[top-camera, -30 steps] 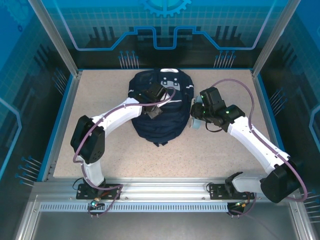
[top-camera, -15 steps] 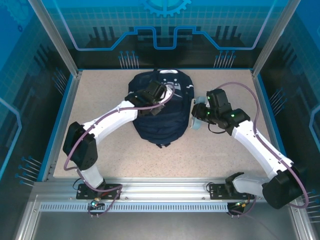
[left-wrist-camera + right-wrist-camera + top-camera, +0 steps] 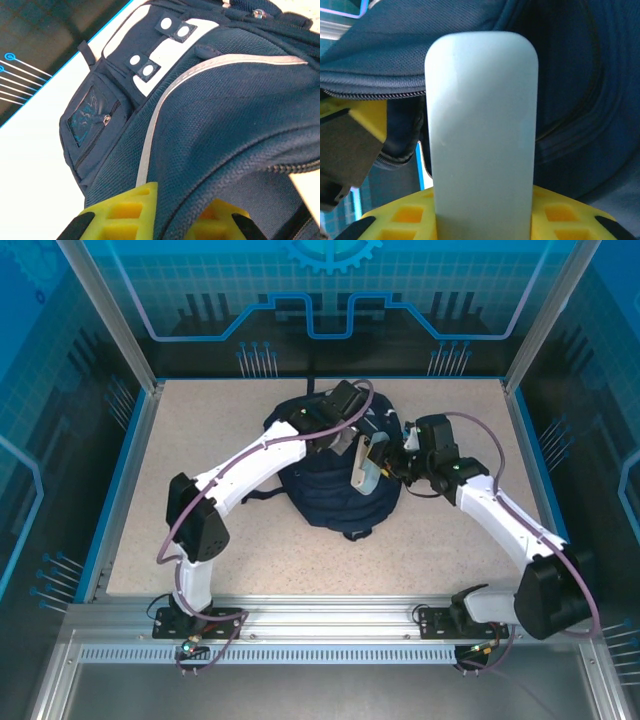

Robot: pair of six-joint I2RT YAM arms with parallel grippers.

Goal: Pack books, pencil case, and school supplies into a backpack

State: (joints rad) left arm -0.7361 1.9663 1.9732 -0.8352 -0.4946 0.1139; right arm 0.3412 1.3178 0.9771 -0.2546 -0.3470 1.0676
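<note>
Right claw grips pencil case (upright) at backpack mouth.

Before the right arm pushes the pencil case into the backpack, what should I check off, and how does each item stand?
1. Left gripper clamped on the rim fabric of the backpack: ok.
2. Right gripper gripping the pencil case: ok; it is held by one end, with the free end pointing forward.
3. Opening in front of the case: ok; the dark interior shows beyond it.
4. Case tip past the zip edge: cannot tell.
5. Books inside the bag: cannot tell.
</note>
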